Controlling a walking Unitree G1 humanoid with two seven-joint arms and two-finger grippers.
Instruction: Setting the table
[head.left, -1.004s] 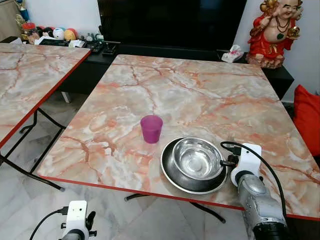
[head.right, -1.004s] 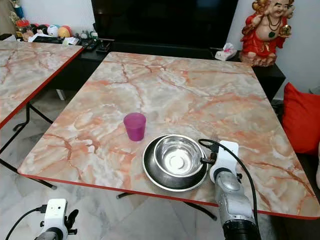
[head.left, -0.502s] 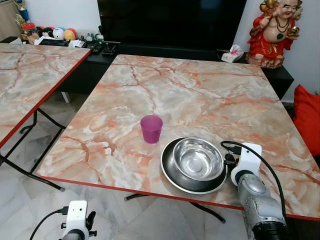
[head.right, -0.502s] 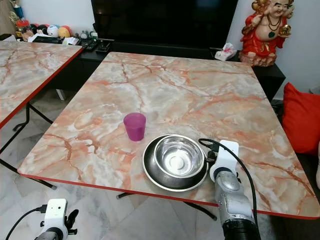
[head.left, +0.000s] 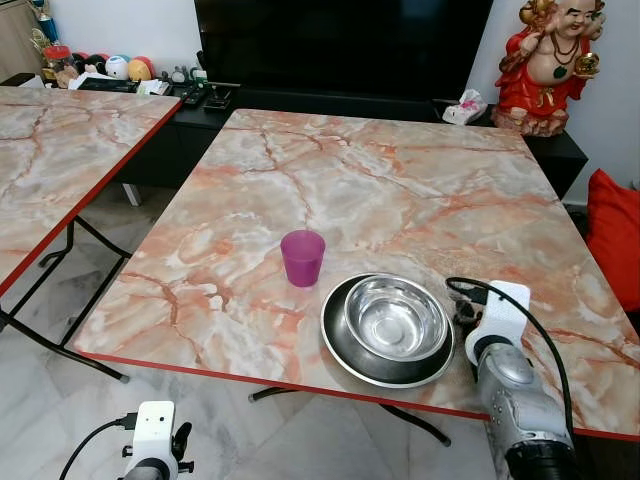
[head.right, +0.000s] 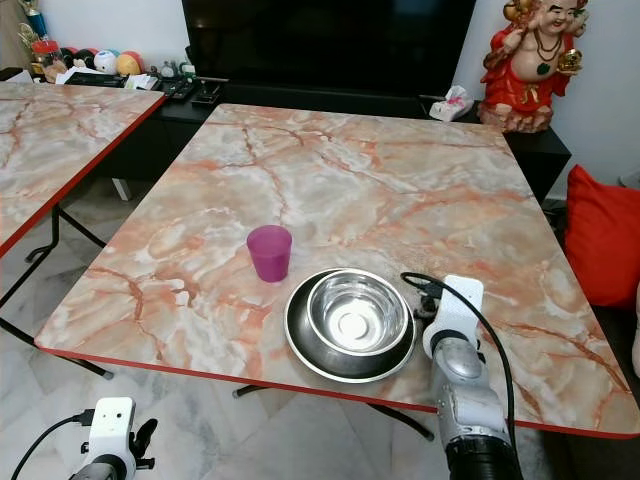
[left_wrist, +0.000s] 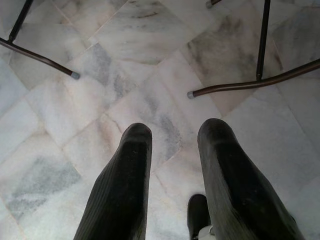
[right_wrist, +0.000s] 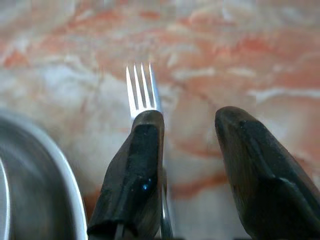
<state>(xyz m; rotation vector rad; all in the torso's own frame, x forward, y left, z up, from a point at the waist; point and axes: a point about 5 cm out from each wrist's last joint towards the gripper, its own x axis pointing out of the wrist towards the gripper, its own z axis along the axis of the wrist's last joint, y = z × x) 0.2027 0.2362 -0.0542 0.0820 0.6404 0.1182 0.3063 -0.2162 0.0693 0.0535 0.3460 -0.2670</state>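
The jaws of the right gripper (right_wrist: 187, 172) are spread apart and grasp nothing. A fork (right_wrist: 142, 92) is seen lying on the table (head.left: 400, 180), its tines just past one jaw. Beside the jaws a steel bowl (head.left: 396, 316) is nested in a plate (head.left: 345, 355); beyond it a purple cup (head.left: 302, 257) is set. The left gripper (left_wrist: 172, 150) is held over the floor (left_wrist: 140, 40), jaws parted.
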